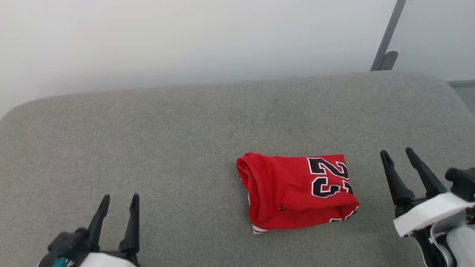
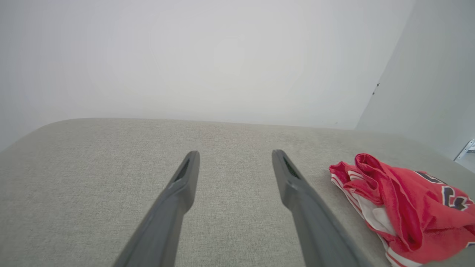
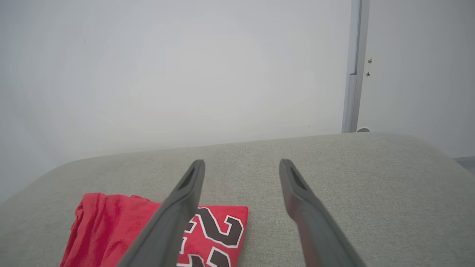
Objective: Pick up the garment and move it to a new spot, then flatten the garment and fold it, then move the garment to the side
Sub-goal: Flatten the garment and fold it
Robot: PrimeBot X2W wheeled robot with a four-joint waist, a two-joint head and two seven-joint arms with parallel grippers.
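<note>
1 garment (image 1: 293,194) on grey cushion (image 1: 148,148)

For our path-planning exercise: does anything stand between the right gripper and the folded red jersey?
Nothing visible does. Only grey cushion lies between the open right gripper and the folded red jersey, which rests to its left.

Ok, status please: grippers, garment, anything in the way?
Left gripper open, empty. Right gripper open, empty. Garment folded on cushion, apart from both. Nothing seen in the way.
</note>
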